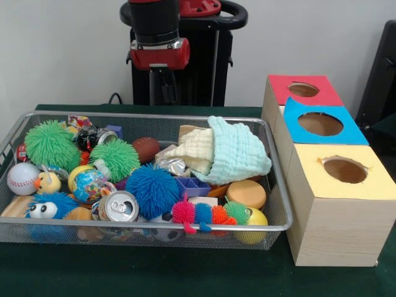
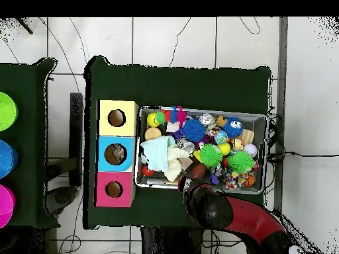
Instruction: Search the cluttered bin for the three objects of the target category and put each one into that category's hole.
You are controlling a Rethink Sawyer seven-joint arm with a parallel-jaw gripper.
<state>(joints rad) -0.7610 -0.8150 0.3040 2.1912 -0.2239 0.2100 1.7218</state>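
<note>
Hand: the robot's hand hangs above the far edge of the bin, left of centre; whether wide or narrow, I cannot tell.
Bin: wire basket on the green table, crowded with toys.
Contents: green spiky ball, blue spiky ball, baseball, drink can, pale cloths.
Holes: wooden box just right of the bin, with a red top far, blue top middle, yellow top near.
</note>
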